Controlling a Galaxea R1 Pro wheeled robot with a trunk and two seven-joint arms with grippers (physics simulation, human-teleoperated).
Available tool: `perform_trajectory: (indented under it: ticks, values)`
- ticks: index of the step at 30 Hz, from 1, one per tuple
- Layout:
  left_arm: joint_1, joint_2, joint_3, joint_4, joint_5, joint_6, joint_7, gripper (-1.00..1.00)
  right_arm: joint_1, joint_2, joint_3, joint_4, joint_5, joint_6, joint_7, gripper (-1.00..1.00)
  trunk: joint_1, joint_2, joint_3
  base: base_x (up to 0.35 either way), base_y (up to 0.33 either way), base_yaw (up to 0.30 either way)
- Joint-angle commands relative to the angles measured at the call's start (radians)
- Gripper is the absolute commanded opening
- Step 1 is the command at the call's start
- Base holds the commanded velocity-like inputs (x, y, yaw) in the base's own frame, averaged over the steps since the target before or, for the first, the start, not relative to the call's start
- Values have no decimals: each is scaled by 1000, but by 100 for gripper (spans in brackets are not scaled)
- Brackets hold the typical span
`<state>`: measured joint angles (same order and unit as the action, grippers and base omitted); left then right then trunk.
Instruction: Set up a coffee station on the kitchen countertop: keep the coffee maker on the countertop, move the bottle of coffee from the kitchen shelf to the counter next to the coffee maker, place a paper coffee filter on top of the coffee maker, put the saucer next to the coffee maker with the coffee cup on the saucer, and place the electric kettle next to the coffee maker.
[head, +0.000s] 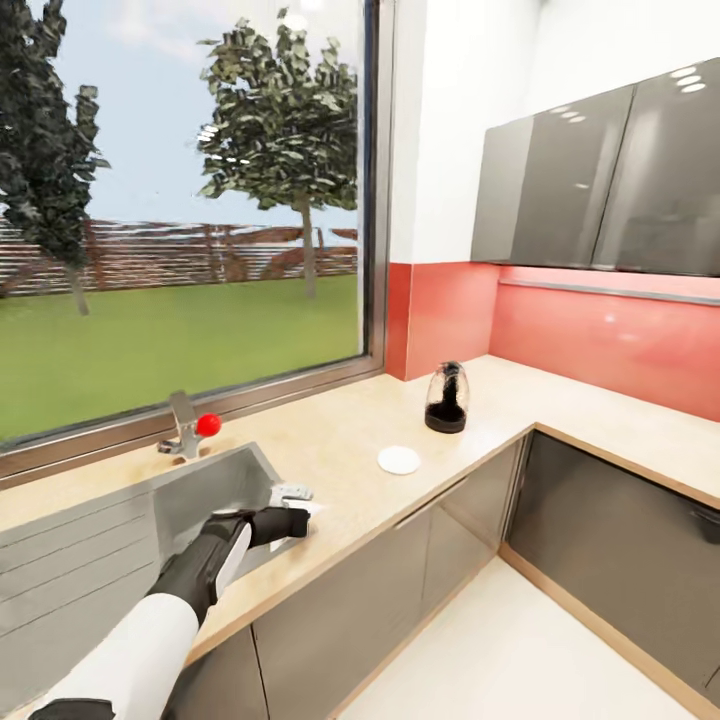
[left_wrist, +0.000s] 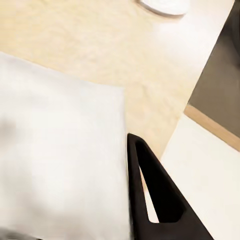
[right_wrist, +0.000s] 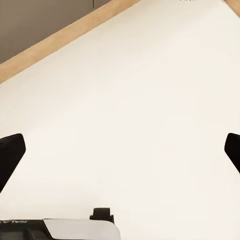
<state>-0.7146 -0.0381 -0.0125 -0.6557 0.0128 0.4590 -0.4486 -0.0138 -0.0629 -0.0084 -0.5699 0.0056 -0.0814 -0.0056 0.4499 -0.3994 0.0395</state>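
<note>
White paper, the filter (left_wrist: 60, 160) looks light, floppy and easily crushed; the left gripper (head: 292, 518), at lower left over the countertop (head: 340, 450) beside the sink (head: 200, 490), seems to pinch its edge. Right gripper (right_wrist: 120, 150) hangs open over the floor. The saucer (head: 399, 459) lies mid-frame.

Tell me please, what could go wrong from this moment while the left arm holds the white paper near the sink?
1. The left pincer holds the paper coffee filter at the edge of the sink; a slip could drop it into the basin.
2. The thin paper may crumple in the grip.
3. The saucer and the electric kettle stand farther along the kitchen countertop; a sweeping arm might knock them.
</note>
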Motion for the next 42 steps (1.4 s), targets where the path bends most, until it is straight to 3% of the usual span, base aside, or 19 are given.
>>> perform_trajectory:
  ticks: [1, 4, 13, 16, 21, 32, 42]
  values:
    - [-1, 0, 0, -7, -2, 7, -1, -100, 0, 0, -1, 1, 1, -3, -1, 100, 0, -1, 0, -178, -67, 240]
    - [-6, 1, -1, -42, -2, 31, -2, -100, 0, 0, -1, 1, 1, -3, -1, 100, 0, -1, 2, -88, -33, 159]
    - [-12, 9, -2, -204, -9, 264, -3, -100, 0, 0, -1, -1, 1, -3, -1, 100, 0, -1, 3, -12, -4, 51]
    - [-12, 28, -2, -251, -9, 343, -2, -100, 0, 0, -1, -1, 1, -3, -1, 100, 0, -1, 3, 0, 0, 225]
    - [-8, 86, -1, -371, -6, 496, -7, -100, 0, 0, -1, -1, 1, -3, -1, 100, 0, -1, 3, 0, 0, 267]
    - [-1, 152, -1, -405, -6, 532, -9, -100, 0, 0, -1, -1, 1, -3, -1, 100, 0, -1, 3, 0, 0, 278]
    - [0, 159, 0, -412, -5, 532, -9, -100, 0, 0, -1, -1, 1, -4, -1, 100, 0, -1, 3, 0, 0, 279]
